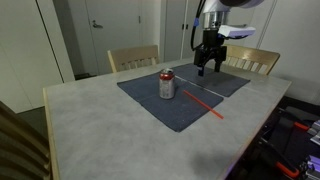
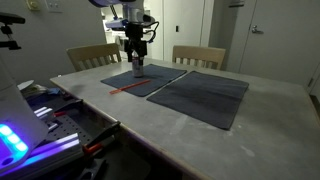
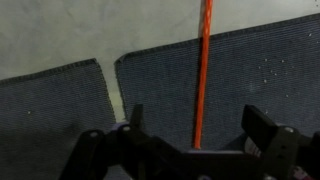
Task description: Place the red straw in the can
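1. In an exterior view, the can (image 1: 166,85) stands upright on a dark grey placemat (image 1: 140,98) on the table (image 1: 80,125).
2. To its right, not touching it, the red straw (image 1: 203,105) lies flat on the same placemat, slanting toward the near right edge.
3. Further right and behind, the gripper (image 1: 206,72) hangs over the placemats, clear of both items.
4. Wrist view: the fingers (image 3: 135,120) stand wide apart and hold nothing. The red straw (image 3: 203,70) runs lengthwise on the placemat below, between the two fingers.
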Controlling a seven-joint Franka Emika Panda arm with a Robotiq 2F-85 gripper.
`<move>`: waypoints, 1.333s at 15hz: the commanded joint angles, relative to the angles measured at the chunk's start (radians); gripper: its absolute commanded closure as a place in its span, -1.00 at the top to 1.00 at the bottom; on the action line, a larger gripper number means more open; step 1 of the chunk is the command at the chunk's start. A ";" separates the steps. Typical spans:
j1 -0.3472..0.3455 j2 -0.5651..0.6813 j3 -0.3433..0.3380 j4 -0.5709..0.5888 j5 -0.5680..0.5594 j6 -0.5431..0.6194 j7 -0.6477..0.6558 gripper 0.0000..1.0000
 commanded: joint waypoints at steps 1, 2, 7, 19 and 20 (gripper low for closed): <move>-0.020 0.121 0.002 0.113 0.094 -0.011 -0.133 1.00; -0.024 0.147 0.003 0.138 0.113 -0.012 -0.154 1.00; -0.020 0.249 -0.017 0.219 0.118 -0.027 -0.101 1.00; -0.027 0.327 -0.019 0.281 0.191 -0.024 -0.071 1.00; -0.028 0.334 -0.018 0.293 0.189 -0.030 -0.074 1.00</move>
